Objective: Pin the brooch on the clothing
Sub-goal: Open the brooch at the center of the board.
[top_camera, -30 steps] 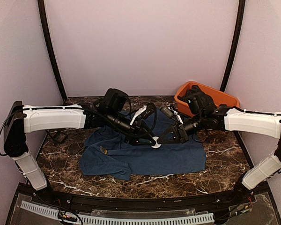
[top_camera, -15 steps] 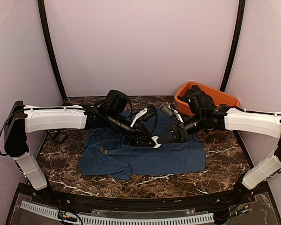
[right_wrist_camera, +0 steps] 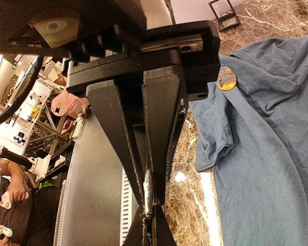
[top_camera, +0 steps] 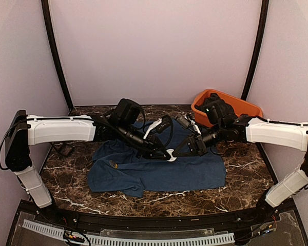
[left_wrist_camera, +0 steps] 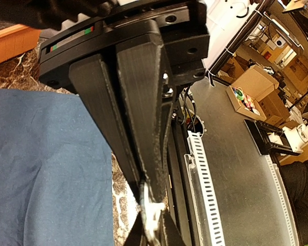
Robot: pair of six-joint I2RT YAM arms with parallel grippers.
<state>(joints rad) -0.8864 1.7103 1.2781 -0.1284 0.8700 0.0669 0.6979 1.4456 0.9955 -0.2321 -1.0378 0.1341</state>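
Both hands meet dead centre of the top view, well above the T-shirt (top_camera: 159,174), which lies rumpled across the table (top_camera: 236,179). The left hand (top_camera: 164,152) and right hand (top_camera: 177,151) each have their fingers pressed together on the brooch (top_camera: 170,155), a tiny white thing as far as we can tell. We reckon it's light, stiff and easy to fumble, so grip its body and leave the pin free. The T-shirt looks soft and floppy. We'd pinch up a single layer so the pin has something to bite.
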